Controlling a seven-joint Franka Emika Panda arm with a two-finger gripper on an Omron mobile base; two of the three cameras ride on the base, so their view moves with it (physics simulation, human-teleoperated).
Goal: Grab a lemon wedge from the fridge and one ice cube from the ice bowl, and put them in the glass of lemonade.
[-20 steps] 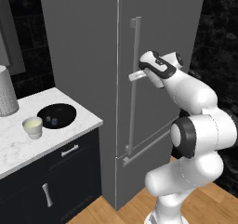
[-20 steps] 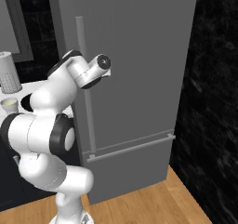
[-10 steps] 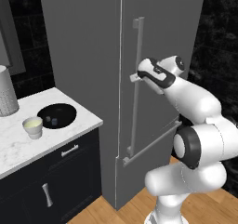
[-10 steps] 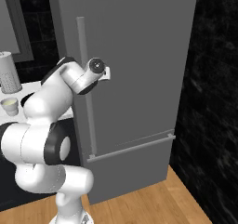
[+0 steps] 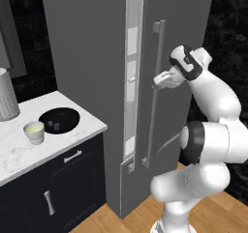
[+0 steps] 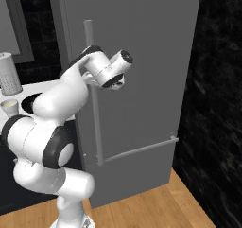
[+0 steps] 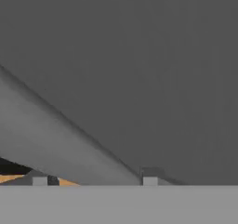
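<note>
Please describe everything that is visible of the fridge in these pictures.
The fridge is a tall matte grey unit standing on the wood floor, beside the marble counter. Its door is slightly ajar, showing a narrow strip of pale interior. A long vertical grey bar handle runs down the door; the gripper is at this handle.

- The fridge [image 5: 92, 58] is matte grey, its bar handle [image 5: 154, 96] a lighter grey; the opened strip shows pale white-grey shelves.
- The ice bowl [image 5: 59, 120] is black.
- The glass of lemonade [image 5: 35, 132] is whitish, holding pale yellow-green liquid.
- The counter [image 5: 29, 152] is white marble with grey veining.
- The cabinets [image 5: 53, 193] are dark navy with silver pulls.
- The floor [image 6: 156, 208] is warm wood planks.
- The wall [image 6: 217, 80] is mottled black.
</note>
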